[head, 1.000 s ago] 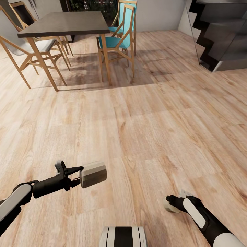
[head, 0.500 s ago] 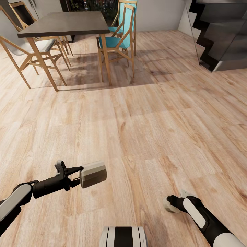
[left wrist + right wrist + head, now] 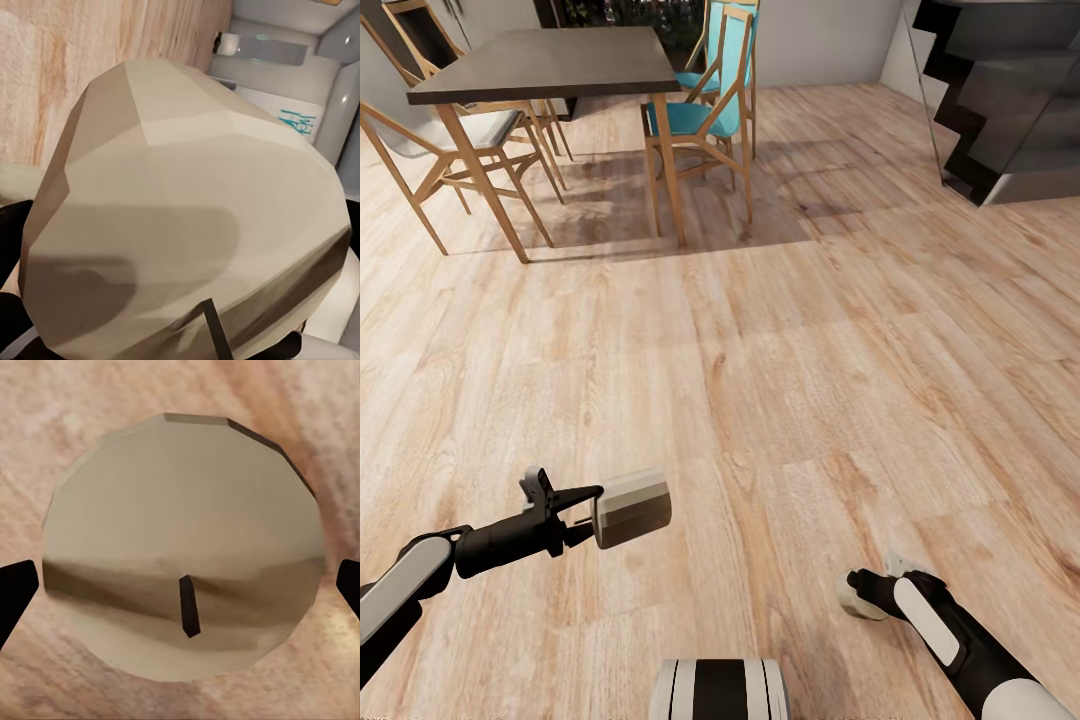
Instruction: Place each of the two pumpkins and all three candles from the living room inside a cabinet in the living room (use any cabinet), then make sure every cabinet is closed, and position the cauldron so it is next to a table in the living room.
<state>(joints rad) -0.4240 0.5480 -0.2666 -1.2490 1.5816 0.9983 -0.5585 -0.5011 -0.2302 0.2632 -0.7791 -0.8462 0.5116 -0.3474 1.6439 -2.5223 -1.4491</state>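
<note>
Over bare wood floor (image 3: 780, 380): left tool (image 3: 592, 512) pinches a beige candle (image 3: 632, 508), lying sideways. Right tool (image 3: 865, 592) clamps second candle (image 3: 854, 602), wick facing its camera. Dark dining table (image 3: 550, 62), teal chairs (image 3: 705, 110) ahead.

We see uneven indoor light over the wooden floor (image 3: 760, 380) in the head view, no glare. Soft shadows spread on the boards beneath the dining table (image 3: 550, 65) and chairs (image 3: 705, 110) in the upper left and centre of the frame. The dark staircase (image 3: 1000, 90) at upper right is dim. Straight lines splay toward the frame edges, a wide-angle stretch. In the left wrist view, the candle (image 3: 187, 217) is very close and faceted, with a broad grey shadow across its lower half. In the right wrist view, the second candle (image 3: 184, 547) carries a soft shadow band; the floor around it is blurred.
</note>
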